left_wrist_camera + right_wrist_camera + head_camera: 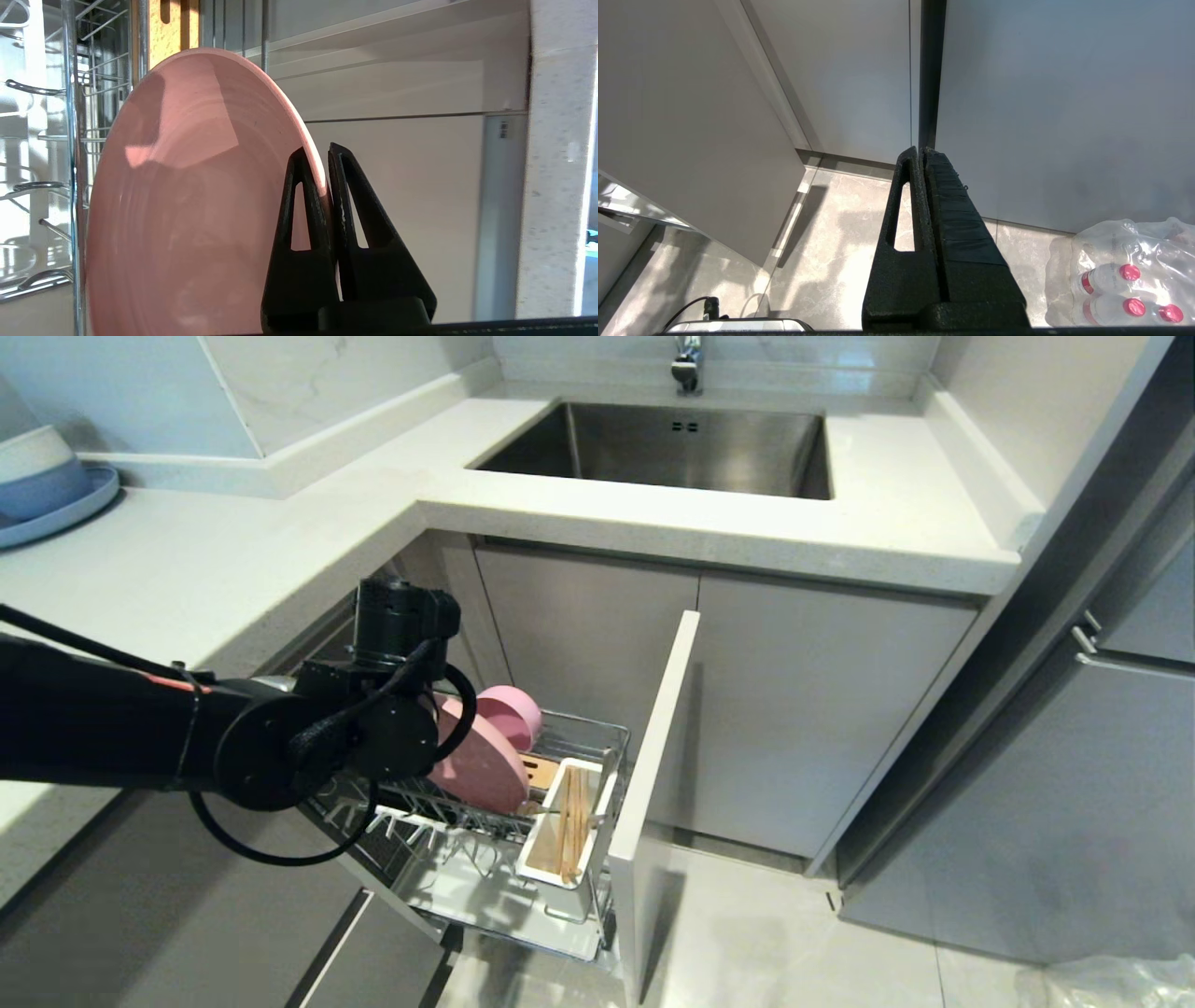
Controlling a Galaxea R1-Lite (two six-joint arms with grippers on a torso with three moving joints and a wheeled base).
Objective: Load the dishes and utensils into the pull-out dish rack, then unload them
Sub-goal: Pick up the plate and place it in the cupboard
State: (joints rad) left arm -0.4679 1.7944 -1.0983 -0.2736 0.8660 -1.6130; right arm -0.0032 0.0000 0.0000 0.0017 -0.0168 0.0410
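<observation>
The pull-out dish rack [597, 733] stands drawn out below the counter, its grey door front [653, 775] at the right. A pink plate [481, 765] stands on edge over the rack's prongs, and my left gripper [322, 151] is shut on its rim. The plate [187, 200] fills much of the left wrist view. Behind it a pink bowl [512, 712] sits in the rack. Light-wood chopsticks [569, 821] lie in the white utensil holder [541, 859]; a thin metal piece crosses them there. My right gripper [921, 151] is shut on nothing, parked above the floor.
A steel sink [663, 448] is set in the white counter [233, 560]. A blue plate with stacked bowls [42, 485] sits at the counter's far left. A pack of water bottles [1129, 275] lies on the tiled floor. Grey cabinet doors close in the corner.
</observation>
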